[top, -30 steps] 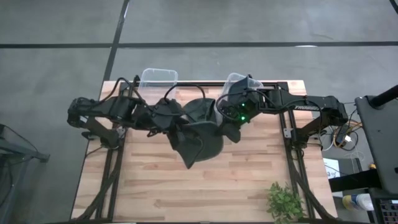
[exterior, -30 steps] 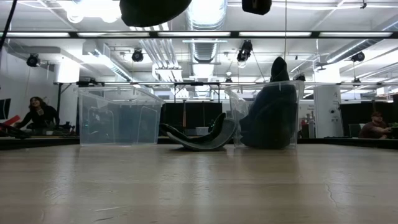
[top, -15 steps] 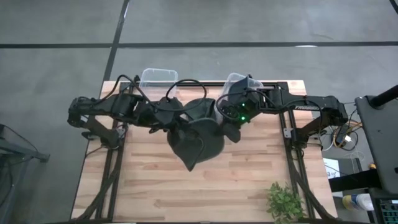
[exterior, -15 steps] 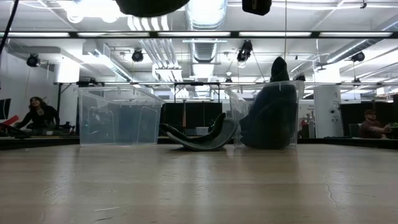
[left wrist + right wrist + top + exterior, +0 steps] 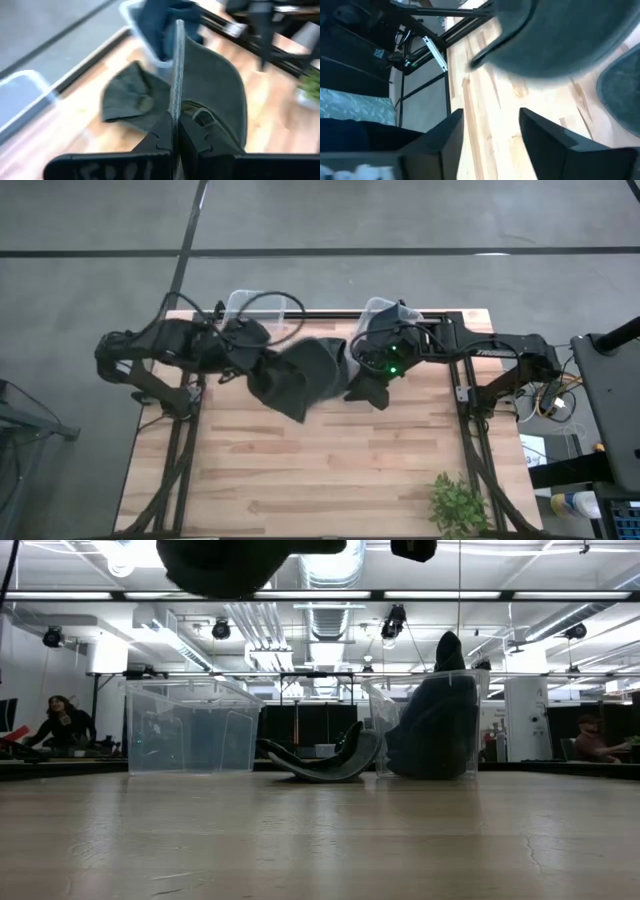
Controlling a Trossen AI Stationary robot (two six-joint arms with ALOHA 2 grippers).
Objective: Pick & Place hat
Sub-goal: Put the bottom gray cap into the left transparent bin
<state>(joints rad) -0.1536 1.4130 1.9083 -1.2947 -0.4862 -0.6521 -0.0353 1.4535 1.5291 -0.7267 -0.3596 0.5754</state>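
Hat (image 5: 210,95) pinched by its brim in closed left gripper (image 5: 176,131), apparently clear of table (image 5: 330,460); right gripper (image 5: 490,130) open beside it.

An open lab or workshop hall: bare ceiling ducts (image 5: 325,615) and strip lights (image 5: 140,554), a concrete floor (image 5: 300,215), a framed wooden table (image 5: 330,470), and people at desks (image 5: 60,725) behind.

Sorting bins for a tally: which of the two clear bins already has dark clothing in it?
The right-hand bin, near the right gripper; dark fabric fills it, while the left bin looks empty.
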